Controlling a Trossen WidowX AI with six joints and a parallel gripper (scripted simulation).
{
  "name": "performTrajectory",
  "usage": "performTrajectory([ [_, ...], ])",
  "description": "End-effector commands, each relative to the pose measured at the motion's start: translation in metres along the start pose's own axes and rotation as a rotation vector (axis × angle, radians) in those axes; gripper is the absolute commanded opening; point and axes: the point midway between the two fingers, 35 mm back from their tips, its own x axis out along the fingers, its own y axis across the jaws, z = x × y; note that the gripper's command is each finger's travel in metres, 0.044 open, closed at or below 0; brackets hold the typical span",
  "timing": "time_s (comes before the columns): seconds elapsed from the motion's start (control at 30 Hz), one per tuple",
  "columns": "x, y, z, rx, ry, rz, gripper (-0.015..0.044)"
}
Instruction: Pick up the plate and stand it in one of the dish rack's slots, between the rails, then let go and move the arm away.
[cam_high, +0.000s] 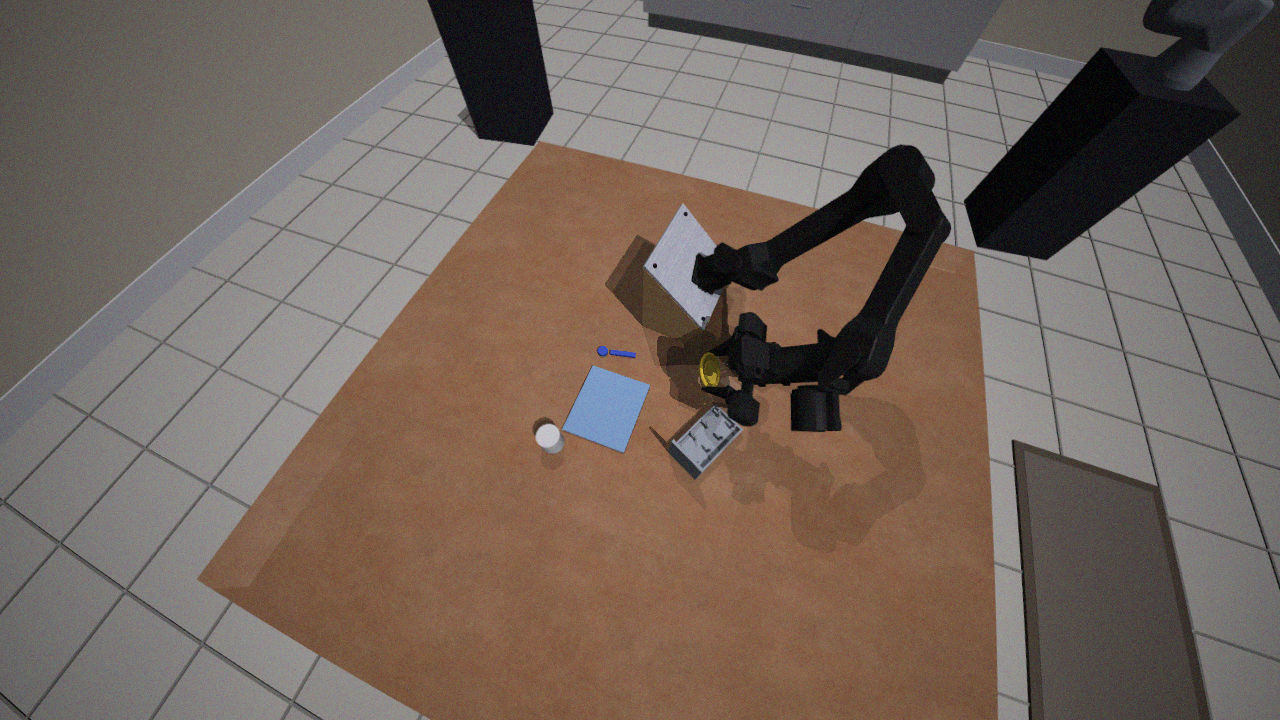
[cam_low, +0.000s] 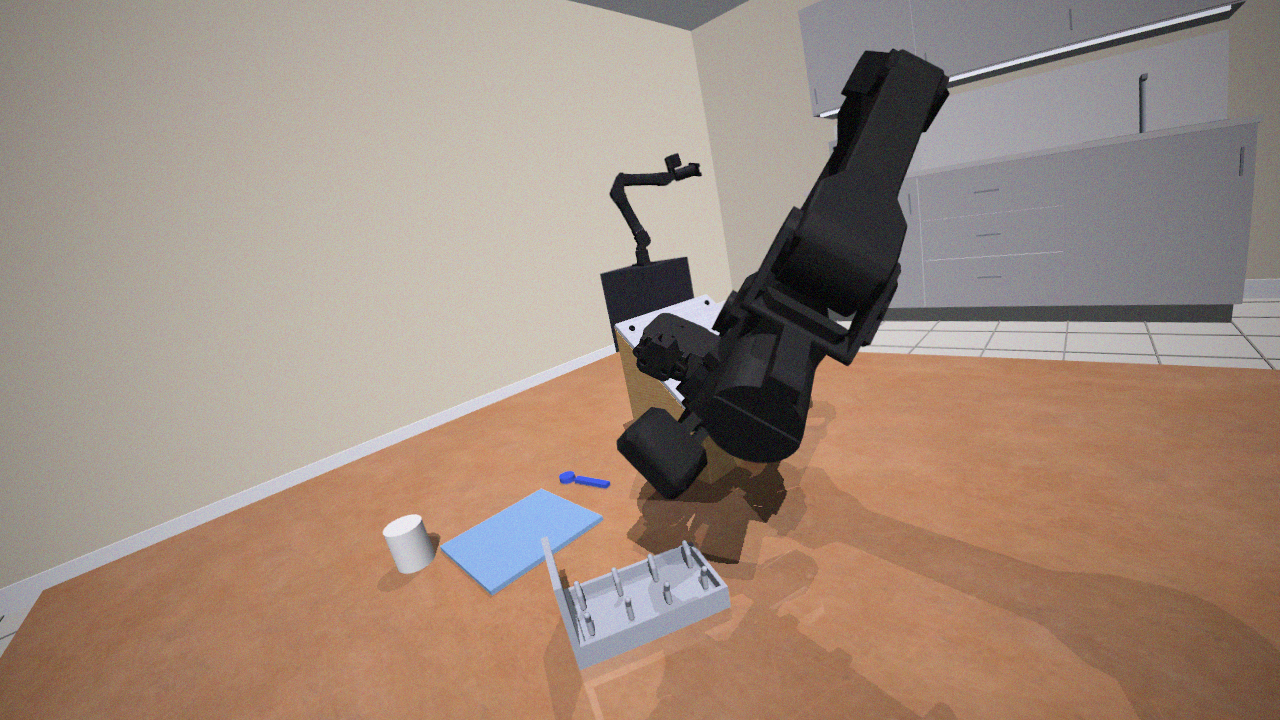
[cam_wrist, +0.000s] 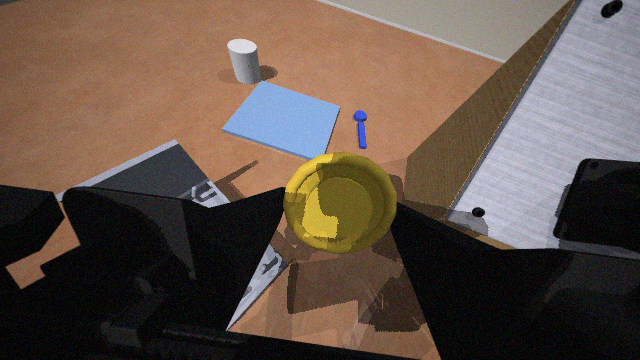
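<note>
gripper: black parallel-jaw gripper (cam_wrist: 340, 210) is clamped on the round yellow plate (cam_wrist: 341, 201), one finger on each side of the rim. You've got it, not on the table.
plate: in wrist view its hollow face looks at the cam, so it's already turned roughly on edge. Top view shows it as a thin yellow sliver (cam_high: 709, 368), near-upright, just off the mounting block.
rack: grey dish rack w/ pegs and a raised end wall (cam_high: 707, 438) sits just below and a bit cam-left of the gripper in top view, close but not under it. In wrist view much of it shows (cam_wrist: 165, 175), left and lower-left of the plate.
key relation: judging by these views, your move is short — shift plate toward rack, line its edge w/ a slot betw. the rails, lower.
clutter: blue spoon (cam_wrist: 360, 128), flat light-blue square mat (cam_wrist: 282, 119), white cylinder cup (cam_wrist: 244, 60) lie beyond, well apart from the rack.
risk: prob. rim catching a peg.
</note>
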Motion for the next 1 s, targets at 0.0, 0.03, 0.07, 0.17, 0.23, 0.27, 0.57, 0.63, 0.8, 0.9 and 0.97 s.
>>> performTrajectory([
  [0.0, 0.003, 0.002, -0.001, -0.032, -0.058, 0.039, 0.0000],
  [0.03, 0.004, 0.003, -0.002, -0.042, -0.076, 0.051, 0.0000],
  [0.07, 0.005, 0.004, -0.002, -0.051, -0.093, 0.064, 0.0000],
  [0.17, 0.007, 0.006, -0.004, -0.078, -0.143, 0.106, 0.0000],
  [0.23, 0.007, 0.008, -0.006, -0.095, -0.175, 0.134, 0.0000],
  [0.27, 0.008, 0.009, -0.006, -0.104, -0.191, 0.149, 0.0000],
  [0.57, 0.007, 0.017, -0.015, -0.171, -0.323, 0.296, 0.0000],
  [0.63, 0.006, 0.018, -0.017, -0.184, -0.349, 0.331, 0.0000],
  [0.8, 0.003, 0.022, -0.023, -0.213, -0.411, 0.424, 0.0000],
  [0.9, 0.000, 0.023, -0.027, -0.227, -0.445, 0.482, 0.0000],
  [0.97, -0.002, 0.024, -0.030, -0.236, -0.466, 0.521, 0.0000],
])
